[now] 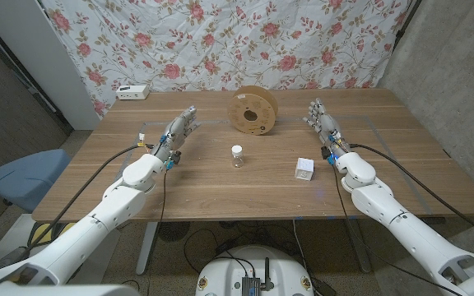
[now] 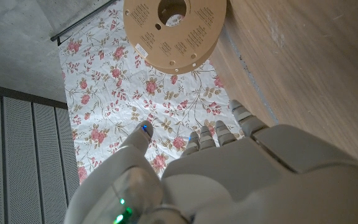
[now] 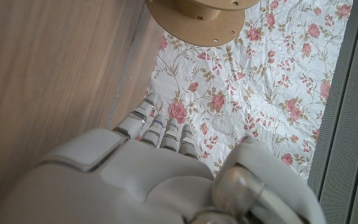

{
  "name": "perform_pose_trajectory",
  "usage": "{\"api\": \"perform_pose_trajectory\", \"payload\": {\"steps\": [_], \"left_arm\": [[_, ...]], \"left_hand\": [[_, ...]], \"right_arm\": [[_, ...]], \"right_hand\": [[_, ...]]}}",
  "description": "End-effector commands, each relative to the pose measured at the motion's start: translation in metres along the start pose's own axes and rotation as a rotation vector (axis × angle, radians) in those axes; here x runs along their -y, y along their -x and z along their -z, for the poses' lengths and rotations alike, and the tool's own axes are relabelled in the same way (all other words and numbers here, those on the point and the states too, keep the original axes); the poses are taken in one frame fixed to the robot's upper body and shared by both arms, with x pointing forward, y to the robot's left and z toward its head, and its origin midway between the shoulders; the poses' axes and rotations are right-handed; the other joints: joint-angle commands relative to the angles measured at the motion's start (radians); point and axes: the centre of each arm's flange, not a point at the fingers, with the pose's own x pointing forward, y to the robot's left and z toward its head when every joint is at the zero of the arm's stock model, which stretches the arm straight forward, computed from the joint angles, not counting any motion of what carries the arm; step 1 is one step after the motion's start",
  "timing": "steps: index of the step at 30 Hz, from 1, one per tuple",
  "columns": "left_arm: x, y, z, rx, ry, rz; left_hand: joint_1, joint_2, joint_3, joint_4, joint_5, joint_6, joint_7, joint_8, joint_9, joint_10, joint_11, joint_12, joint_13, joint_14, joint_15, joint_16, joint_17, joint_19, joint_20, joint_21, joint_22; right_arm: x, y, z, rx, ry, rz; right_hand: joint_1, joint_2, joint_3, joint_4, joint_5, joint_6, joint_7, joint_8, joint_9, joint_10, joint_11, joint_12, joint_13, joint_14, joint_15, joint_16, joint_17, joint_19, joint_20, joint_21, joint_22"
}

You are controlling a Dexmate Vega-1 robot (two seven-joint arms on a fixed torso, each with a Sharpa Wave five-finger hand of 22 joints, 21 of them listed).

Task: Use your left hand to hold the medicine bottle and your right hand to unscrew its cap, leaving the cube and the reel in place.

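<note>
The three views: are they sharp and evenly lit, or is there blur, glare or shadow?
Head view: even soft light, sharp; medicine bottle, cube and reel cast faint shadows. Left wrist view: left hand close and soft, reel labels readable. Right wrist view: right hand slightly blurred, no glare.

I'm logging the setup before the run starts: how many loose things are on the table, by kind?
Bottle: 1
Reel: 1
Cube: 1
White box at the far left corner: 1
Total: 4
</note>
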Motion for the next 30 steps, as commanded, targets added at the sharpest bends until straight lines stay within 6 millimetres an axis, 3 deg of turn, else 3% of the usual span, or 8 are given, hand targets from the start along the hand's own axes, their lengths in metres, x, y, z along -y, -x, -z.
{"api": "perform_pose_trajectory", "payload": {"steps": [1, 4, 7, 10, 20, 23, 27, 30], "left_arm": [[0.015, -0.003, -0.003, 0.023, -0.023, 0.085], [0.016, -0.004, -0.005, 0.022, -0.049, 0.092], [0.016, -0.004, -0.006, 0.028, -0.046, 0.094], [0.016, -0.003, -0.008, 0.015, -0.072, 0.110], [0.022, 0.001, -0.011, -0.014, -0.107, 0.152], [0.024, 0.002, -0.014, -0.021, -0.122, 0.166], [0.027, 0.006, -0.017, -0.023, -0.137, 0.187], [0.029, 0.008, -0.019, -0.037, -0.161, 0.190]], "left_hand": [[0.031, -0.010, 0.002, -0.027, -0.003, 0.001, -0.015, 0.009, 0.002, -0.004, -0.012, 0.003, 0.005, -0.002, -0.014, 0.001, 0.004, -0.001, 0.003, -0.003, 0.001], [0.089, -0.051, -0.003, -0.096, -0.004, -0.012, -0.045, 0.007, 0.002, -0.001, -0.020, 0.002, 0.005, -0.014, -0.026, -0.001, 0.005, -0.013, 0.027, -0.007, 0.003], [0.102, -0.058, -0.004, -0.109, -0.003, -0.010, -0.050, 0.009, 0.002, 0.003, -0.028, 0.003, 0.005, -0.016, -0.030, -0.001, 0.006, -0.018, 0.029, -0.008, 0.003], [0.136, -0.086, -0.010, -0.138, 0.000, 0.002, -0.071, 0.015, 0.003, 0.012, -0.051, 0.005, 0.005, -0.011, -0.048, 0.002, 0.006, -0.019, 0.015, -0.006, 0.003], [0.218, -0.150, -0.027, -0.160, 0.018, 0.027, -0.103, 0.022, 0.002, 0.060, -0.075, 0.016, 0.006, 0.025, -0.074, 0.010, 0.006, -0.015, 0.023, -0.003, 0.003], [0.282, -0.192, -0.042, -0.159, 0.033, 0.044, -0.102, 0.024, 0.002, 0.088, -0.083, 0.019, 0.006, 0.077, -0.096, 0.017, 0.007, -0.009, 0.032, -0.001, 0.005], [0.300, -0.202, -0.047, -0.159, 0.037, 0.051, -0.105, 0.025, 0.002, 0.091, -0.079, 0.017, 0.006, 0.079, -0.091, 0.014, 0.007, -0.008, 0.036, -0.001, 0.005], [0.323, -0.213, -0.053, -0.159, 0.044, 0.050, -0.093, 0.022, 0.002, 0.095, -0.066, 0.016, 0.006, 0.077, -0.076, 0.010, 0.007, -0.013, 0.052, -0.003, 0.005]], "right_arm": [[0.007, 0.002, -0.004, 0.013, 0.020, 0.006], [0.008, 0.000, -0.002, 0.013, 0.018, 0.007], [0.009, -0.002, -0.001, 0.016, 0.016, 0.007], [0.010, -0.004, -0.001, 0.016, 0.019, 0.008], [0.014, -0.004, -0.001, 0.013, 0.034, 0.018], [0.015, -0.003, -0.001, 0.013, 0.033, 0.020], [0.015, -0.003, 0.000, 0.009, 0.031, 0.021], [0.015, -0.002, 0.001, 0.007, 0.031, 0.026]], "right_hand": [[0.005, -0.003, 0.004, 0.002, 0.005, 0.002, -0.005, 0.005, 0.002, 0.010, 0.000, 0.004, 0.003, 0.010, -0.026, 0.006, 0.003, -0.002, -0.054, 0.005, 0.005], [0.004, -0.003, 0.004, 0.001, 0.005, 0.003, -0.005, 0.005, 0.002, 0.011, 0.000, 0.004, 0.003, 0.010, -0.027, 0.007, 0.002, -0.002, -0.054, 0.005, 0.005], [0.004, -0.004, 0.004, 0.001, 0.006, 0.003, -0.005, 0.005, 0.002, 0.011, 0.000, 0.005, 0.003, 0.011, -0.027, 0.007, 0.002, -0.002, -0.054, 0.005, 0.005], [0.004, -0.004, 0.004, 0.001, 0.006, 0.004, -0.005, 0.006, 0.002, 0.012, 0.000, 0.005, 0.003, 0.011, -0.027, 0.007, 0.002, -0.001, -0.054, 0.005, 0.005], [0.003, -0.004, 0.005, -0.001, 0.007, 0.005, -0.005, 0.006, 0.001, 0.016, 0.001, 0.006, 0.002, 0.014, -0.029, 0.008, 0.000, 0.000, -0.054, 0.006, 0.005], [0.003, -0.004, 0.006, -0.001, 0.007, 0.005, -0.005, 0.006, 0.001, 0.016, 0.001, 0.006, 0.002, 0.013, -0.029, 0.008, 0.000, 0.001, -0.054, 0.006, 0.005], [0.003, -0.004, 0.006, -0.001, 0.008, 0.005, -0.004, 0.006, 0.001, 0.016, 0.001, 0.005, 0.002, 0.013, -0.029, 0.008, -0.001, 0.001, -0.054, 0.006, 0.005], [0.003, -0.003, 0.007, -0.002, 0.008, 0.005, -0.005, 0.006, 0.001, 0.016, 0.000, 0.005, 0.002, 0.013, -0.029, 0.008, -0.001, 0.000, -0.055, 0.006, 0.005]]}}
